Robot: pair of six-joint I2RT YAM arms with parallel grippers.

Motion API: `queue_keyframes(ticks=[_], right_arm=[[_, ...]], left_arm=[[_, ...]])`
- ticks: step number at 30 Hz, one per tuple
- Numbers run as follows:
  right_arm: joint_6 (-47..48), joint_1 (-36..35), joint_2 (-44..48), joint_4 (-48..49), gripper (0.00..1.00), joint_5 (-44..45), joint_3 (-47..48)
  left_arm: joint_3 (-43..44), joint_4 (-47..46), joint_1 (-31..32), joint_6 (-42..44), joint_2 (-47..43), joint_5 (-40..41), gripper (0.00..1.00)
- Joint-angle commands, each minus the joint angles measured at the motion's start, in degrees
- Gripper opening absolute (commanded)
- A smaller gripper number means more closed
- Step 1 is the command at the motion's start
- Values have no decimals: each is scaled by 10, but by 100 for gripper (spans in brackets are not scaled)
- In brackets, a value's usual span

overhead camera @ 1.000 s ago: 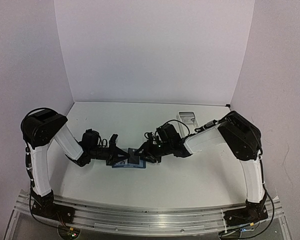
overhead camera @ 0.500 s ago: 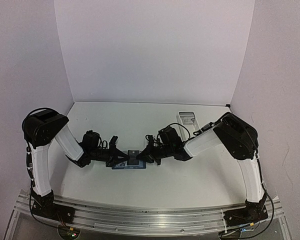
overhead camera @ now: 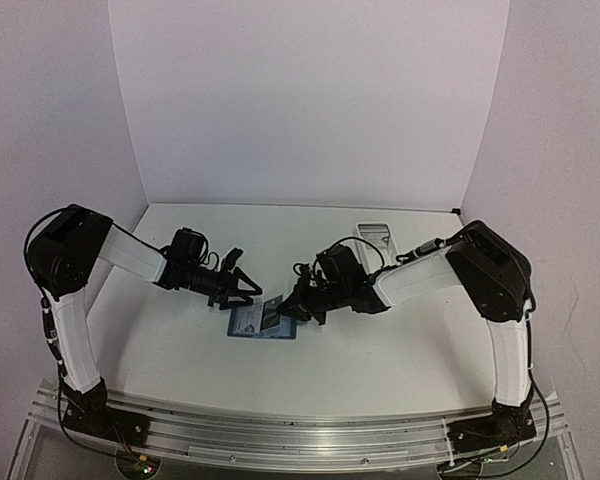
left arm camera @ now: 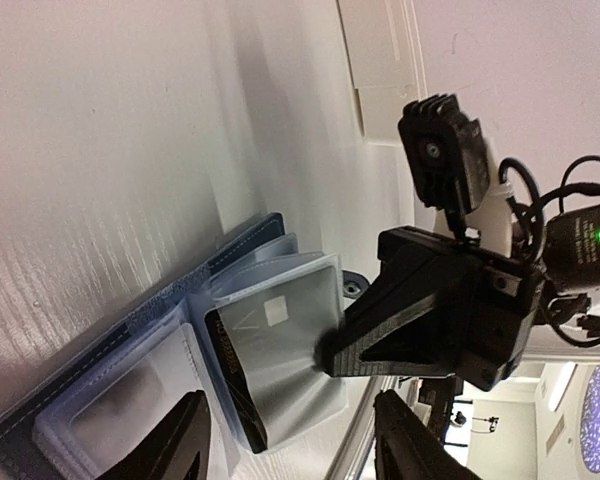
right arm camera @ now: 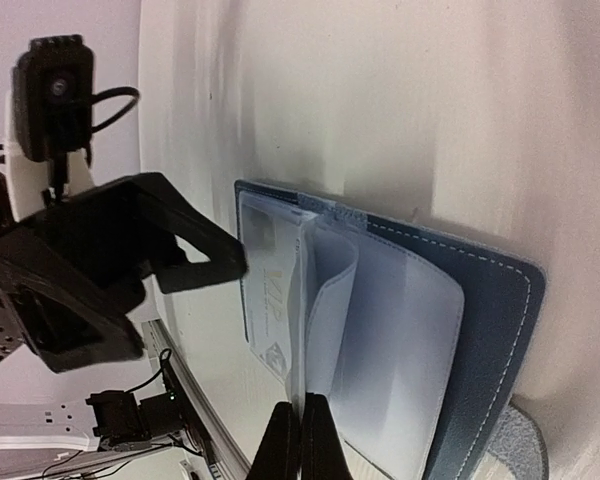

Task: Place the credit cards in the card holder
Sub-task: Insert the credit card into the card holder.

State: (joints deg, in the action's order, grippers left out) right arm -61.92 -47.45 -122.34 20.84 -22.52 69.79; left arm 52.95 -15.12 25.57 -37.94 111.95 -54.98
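— Right pincer [overhead camera: 298,308] first: how does it stand?

— Clamped right down, fingers pressed together. The tips sit on the edge of a grey card [left arm camera: 280,350], at the end nearest my right arm, and I have it nipped there. The card is tilted up over the card holder [overhead camera: 248,326], and from my left wrist I can see its dark underside.

— And the card holder itself?

— It's lying open on the table [overhead camera: 400,350], between my two pincers. The dark blue cover is down and the pale pocket pages [right arm camera: 400,340] face up. One page curls upward just beside my right fingertips. The card's other end reaches in among those pages. Whether it is inside a pocket or only lying against one, I cannot tell.

— Over to the left pincer, then?

— Left pincer [overhead camera: 244,286] is spread wide with nothing between the fingers. It hangs above the table just beside the card holder's left end, tips pointing towards it. From my right wrist I can see one of its fingers aimed at the holder's corner. Touching or just short of it? I can't say from here.

— Anything else near the card holder?

— A long white tray [overhead camera: 375,236] lies well apart from it, beyond it toward the back wall on my right-arm side.
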Motion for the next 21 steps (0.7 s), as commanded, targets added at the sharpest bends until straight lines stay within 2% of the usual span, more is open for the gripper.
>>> queue_keyframes(ticks=[1, 4, 8, 15, 21], right_arm=[[36, -5, 29, -87, 0, 29, 48], [48, -8, 22, -134, 0, 42, 79], [58, -18, 23, -198, 0, 76, 121], [69, -45, -6, -294, 0, 112, 203], [79, -50, -21, -353, 0, 152, 239]], left_arm=[[56, 203, -14, 118, -57, -11, 62], [64, 257, -24, 147, -82, 23, 65], [45, 314, -29, 148, -91, 140, 67], [4, 282, -25, 127, -78, 202, 48], [-6, 277, -25, 140, -70, 244, 51]])
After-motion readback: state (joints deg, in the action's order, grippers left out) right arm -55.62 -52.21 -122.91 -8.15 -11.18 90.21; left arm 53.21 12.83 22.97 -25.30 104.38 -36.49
